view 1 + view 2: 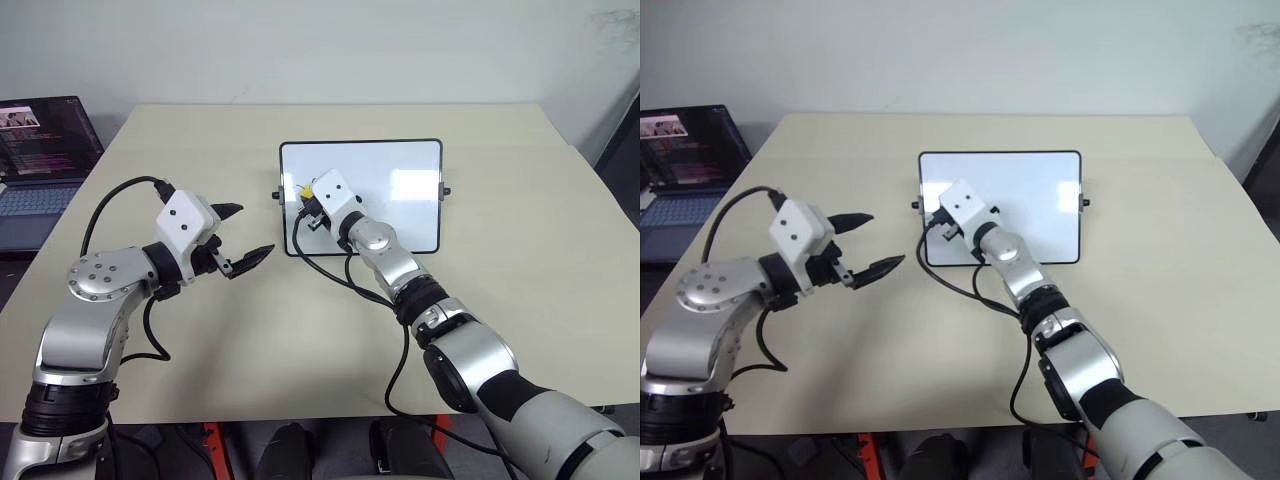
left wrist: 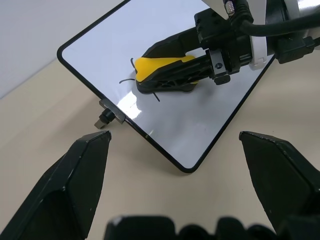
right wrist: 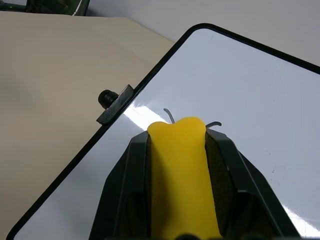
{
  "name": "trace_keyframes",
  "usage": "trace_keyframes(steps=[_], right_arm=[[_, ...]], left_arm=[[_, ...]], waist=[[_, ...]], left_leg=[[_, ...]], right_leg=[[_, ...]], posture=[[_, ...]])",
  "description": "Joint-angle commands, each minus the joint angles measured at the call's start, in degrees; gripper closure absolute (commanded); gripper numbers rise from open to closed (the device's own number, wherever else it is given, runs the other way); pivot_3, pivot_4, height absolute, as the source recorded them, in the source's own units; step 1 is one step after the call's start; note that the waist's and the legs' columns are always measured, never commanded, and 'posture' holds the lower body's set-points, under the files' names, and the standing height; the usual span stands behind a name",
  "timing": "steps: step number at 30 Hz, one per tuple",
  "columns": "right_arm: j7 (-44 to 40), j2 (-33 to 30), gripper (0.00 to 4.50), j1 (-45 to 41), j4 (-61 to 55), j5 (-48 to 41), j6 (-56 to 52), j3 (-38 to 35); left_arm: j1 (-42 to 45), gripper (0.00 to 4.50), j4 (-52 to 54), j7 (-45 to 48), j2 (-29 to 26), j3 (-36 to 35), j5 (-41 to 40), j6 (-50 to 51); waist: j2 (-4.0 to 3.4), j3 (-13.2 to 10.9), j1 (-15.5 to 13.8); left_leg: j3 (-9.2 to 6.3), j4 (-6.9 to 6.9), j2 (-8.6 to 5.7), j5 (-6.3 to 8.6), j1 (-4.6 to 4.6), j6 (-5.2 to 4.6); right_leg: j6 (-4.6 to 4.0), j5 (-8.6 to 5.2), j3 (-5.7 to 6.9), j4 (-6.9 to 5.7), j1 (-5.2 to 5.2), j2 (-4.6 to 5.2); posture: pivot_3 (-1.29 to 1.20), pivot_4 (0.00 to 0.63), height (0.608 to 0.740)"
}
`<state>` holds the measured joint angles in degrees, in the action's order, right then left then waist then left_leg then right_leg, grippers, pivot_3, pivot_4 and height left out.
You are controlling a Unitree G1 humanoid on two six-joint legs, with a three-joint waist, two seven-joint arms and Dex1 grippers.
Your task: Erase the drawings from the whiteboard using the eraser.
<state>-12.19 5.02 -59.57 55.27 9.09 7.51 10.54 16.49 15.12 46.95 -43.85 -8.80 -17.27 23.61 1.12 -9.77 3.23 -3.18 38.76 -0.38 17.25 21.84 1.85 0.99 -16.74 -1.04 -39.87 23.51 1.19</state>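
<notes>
The whiteboard (image 1: 400, 170) lies flat on the table, past both arms. My right gripper (image 3: 178, 137) is shut on the yellow eraser (image 3: 180, 170) and holds it down on the board's left part, close to the side knob (image 3: 106, 97). Thin black strokes of the drawings (image 2: 125, 79) stick out around the eraser (image 2: 160, 67); the rest of them is hidden under it. My left gripper (image 1: 254, 228) hovers open and empty over the table, left of the board's near corner.
An open laptop (image 1: 40, 160) sits off the table's left edge. The beige table (image 1: 500, 300) spreads wide to the right of the board and in front of it. Black cables (image 1: 330, 270) trail from the right wrist across the board's near edge.
</notes>
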Motion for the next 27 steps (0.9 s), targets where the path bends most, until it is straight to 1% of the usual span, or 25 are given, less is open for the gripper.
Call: trace_keyframes(steps=[1,6,11,15,19,22,27], right_arm=[[0.43,-0.1,3.33,-0.43,-0.06,0.4,-0.02,-0.07],[-1.27,-0.91,3.33,2.7,-2.49,1.13,-0.34,0.68],[-4.14,-3.79,3.33,10.76,-10.31,2.16,-2.63,2.8],[-5.13,-5.84,3.33,13.81,-15.49,1.92,-4.88,2.79],[-5.26,-6.7,3.33,13.53,-21.72,0.57,-7.81,1.38],[-4.59,-6.19,3.33,10.67,-25.42,-0.9,-10.23,-0.06],[-3.0,-4.67,3.33,5.46,-24.73,-1.71,-11.63,-1.31]], left_arm=[[0.97,0.0,1.46,0.04,-1.25,-1.59,-0.72,-0.24],[0.2,0.0,2.19,-0.04,-1.46,-2.06,-0.88,0.12],[-0.45,0.0,2.61,-0.1,-1.94,-2.58,-1.22,0.54],[-0.57,0.0,2.78,-0.21,-2.15,-2.64,-1.4,0.85],[-0.2,0.0,2.46,-0.26,-2.14,-2.38,-1.46,0.93],[0.47,0.0,1.73,0.0,-2.19,-2.03,-1.37,0.69],[1.03,0.0,1.04,0.36,-1.9,-1.33,-1.24,0.25]], waist=[[0.0,0.0,0.0],[0.01,0.01,0.0],[0.02,0.02,-0.05],[0.02,0.02,-0.15],[0.02,0.01,-0.43],[0.01,0.0,-0.49],[0.0,0.0,-0.15]], left_leg=[[-0.01,0.0,0.0,0.0,0.0,0.0],[0.0,0.0,0.0,0.0,-0.01,0.0],[-0.01,0.0,0.0,0.0,-0.02,0.0],[-0.04,0.02,-0.01,0.0,-0.16,0.0],[-0.08,0.03,-0.02,0.0,-0.23,0.0],[-0.09,0.04,-0.02,0.0,-0.2,0.0],[-0.07,0.0,-0.01,0.0,-0.09,0.0]], right_leg=[[0.0,0.0,0.01,0.0,0.0,0.0],[0.0,0.0,0.0,0.0,0.0,0.0],[0.0,0.0,0.0,0.01,-0.04,0.01],[0.0,0.0,0.02,-0.02,-0.19,0.01],[0.0,0.0,0.05,-0.06,-0.25,0.0],[0.0,0.0,0.05,-0.05,-0.24,0.0],[0.0,0.0,0.04,0.0,-0.1,0.0]], posture=[[0.0,0.15,0.74],[0.0,0.15,0.74],[0.0,0.15,0.74],[0.0,0.15,0.74],[0.0,0.15,0.74],[0.0,0.15,0.74],[0.0,0.15,0.74]])
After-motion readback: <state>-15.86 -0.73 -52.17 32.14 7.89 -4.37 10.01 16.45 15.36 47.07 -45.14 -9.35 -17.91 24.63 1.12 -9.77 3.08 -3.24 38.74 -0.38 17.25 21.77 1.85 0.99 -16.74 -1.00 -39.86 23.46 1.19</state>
